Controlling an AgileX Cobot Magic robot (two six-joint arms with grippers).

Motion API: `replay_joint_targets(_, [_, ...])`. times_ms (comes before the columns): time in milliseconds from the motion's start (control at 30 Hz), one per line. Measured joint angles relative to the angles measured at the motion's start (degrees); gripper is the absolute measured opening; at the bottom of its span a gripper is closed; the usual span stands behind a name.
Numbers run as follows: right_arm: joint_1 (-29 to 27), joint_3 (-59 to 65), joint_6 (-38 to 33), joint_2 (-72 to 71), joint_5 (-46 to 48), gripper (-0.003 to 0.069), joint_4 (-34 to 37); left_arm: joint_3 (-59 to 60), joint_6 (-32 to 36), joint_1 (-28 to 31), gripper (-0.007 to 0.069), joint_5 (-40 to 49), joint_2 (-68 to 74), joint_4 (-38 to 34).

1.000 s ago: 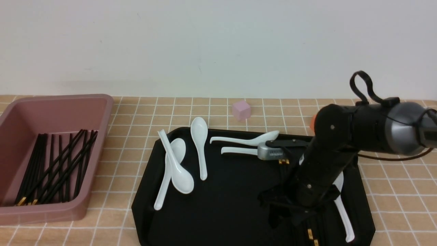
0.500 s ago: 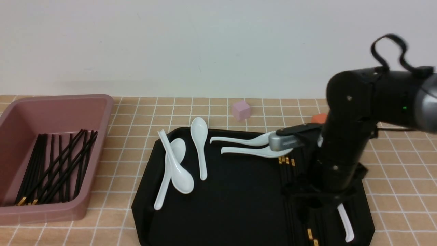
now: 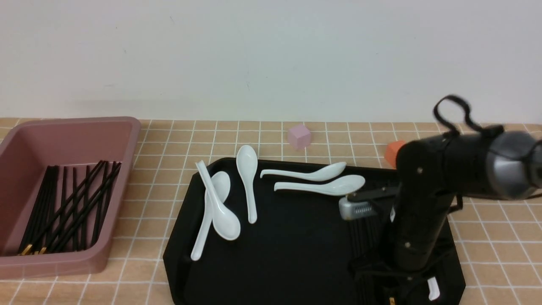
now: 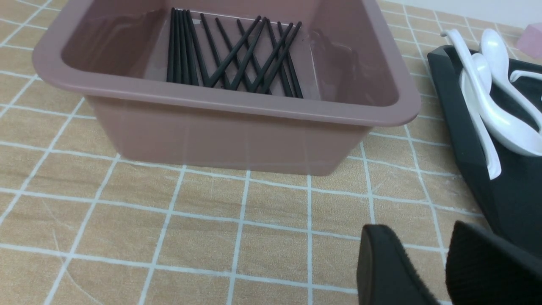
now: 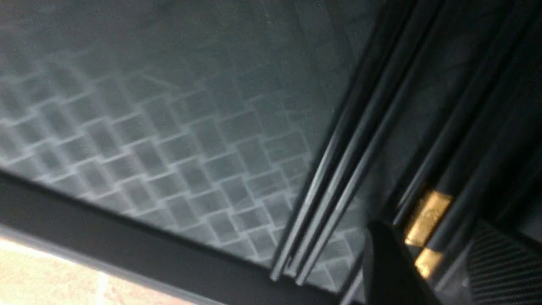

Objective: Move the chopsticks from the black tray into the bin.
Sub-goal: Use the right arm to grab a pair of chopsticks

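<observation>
The black tray (image 5: 169, 127) looks like glossy plastic, its floor pressed with a fine woven check. The chopsticks (image 5: 351, 169) are smooth, lacquer-shiny black with bright gold bands (image 5: 427, 216). The bin (image 4: 237, 127) is smooth plastic with a dull sheen, the spoons (image 3: 224, 220) glazed white, the table (image 4: 203, 207) matt and wood-grained

Black right arm (image 3: 419, 212), silver-grey collar (image 3: 508, 169), looped black cable (image 3: 451, 111), black-fingered right hand (image 5: 442, 275).

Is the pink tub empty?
No, a bunch of black chopsticks lies crisscrossed on the bottom of the bin.
</observation>
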Motion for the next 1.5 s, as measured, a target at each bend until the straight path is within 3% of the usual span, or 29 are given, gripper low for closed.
replay_joint_targets(1500, [0.0, -0.4, -0.1, -1.1, 1.4, 0.0294, -5.6, 0.0, 0.0, 0.0, 0.0239, 0.0, 0.0, 0.0])
